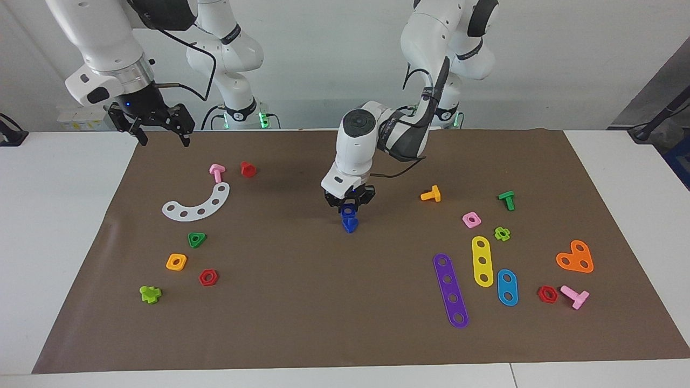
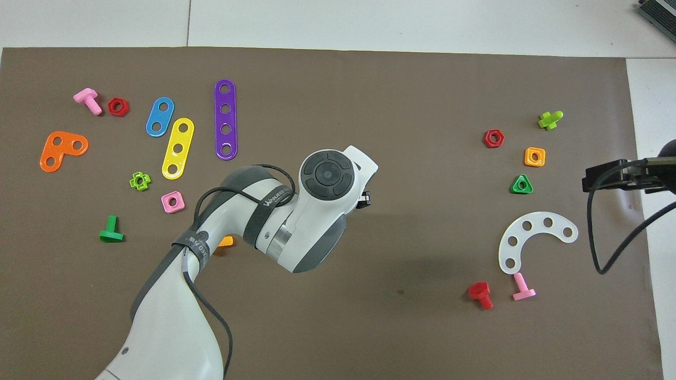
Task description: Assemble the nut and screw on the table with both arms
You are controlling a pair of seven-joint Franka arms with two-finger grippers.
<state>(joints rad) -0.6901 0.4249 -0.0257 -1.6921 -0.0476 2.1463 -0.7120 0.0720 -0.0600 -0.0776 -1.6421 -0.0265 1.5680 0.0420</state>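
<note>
In the facing view my left gripper points down over the middle of the brown mat on the white table. It is shut on the dark-blue nut. The nut hangs right above the dark-blue screw, which stands on its head with the shaft up. Whether nut and shaft touch I cannot tell. In the overhead view the left arm hides both pieces. My right gripper waits, open and holding nothing, raised over the mat's corner at the right arm's end.
Toward the right arm's end lie a white curved strip, a pink bolt, a red bolt and several small nuts. Toward the left arm's end lie an orange bolt, a pink nut and coloured strips, one of them purple.
</note>
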